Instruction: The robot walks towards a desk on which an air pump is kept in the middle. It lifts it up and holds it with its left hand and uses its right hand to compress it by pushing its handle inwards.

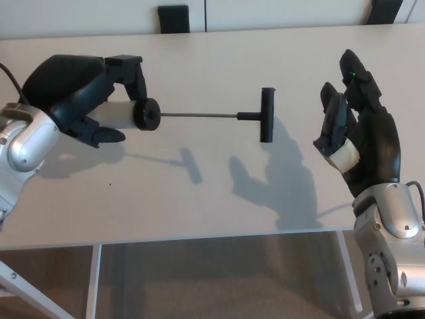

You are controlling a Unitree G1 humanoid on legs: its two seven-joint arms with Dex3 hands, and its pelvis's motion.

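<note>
My left hand is shut on the white barrel of the air pump, holding it level above the desk. The pump's black end cap faces right, and its thin rod is drawn out to the black T-handle. My right hand is open at the right, palm turned toward the handle. It stands apart from the handle by a clear gap and touches nothing.
The light desk spans the view, its front edge near the bottom. A dark block sits at the far edge, another dark object at the top right. Floor shows below.
</note>
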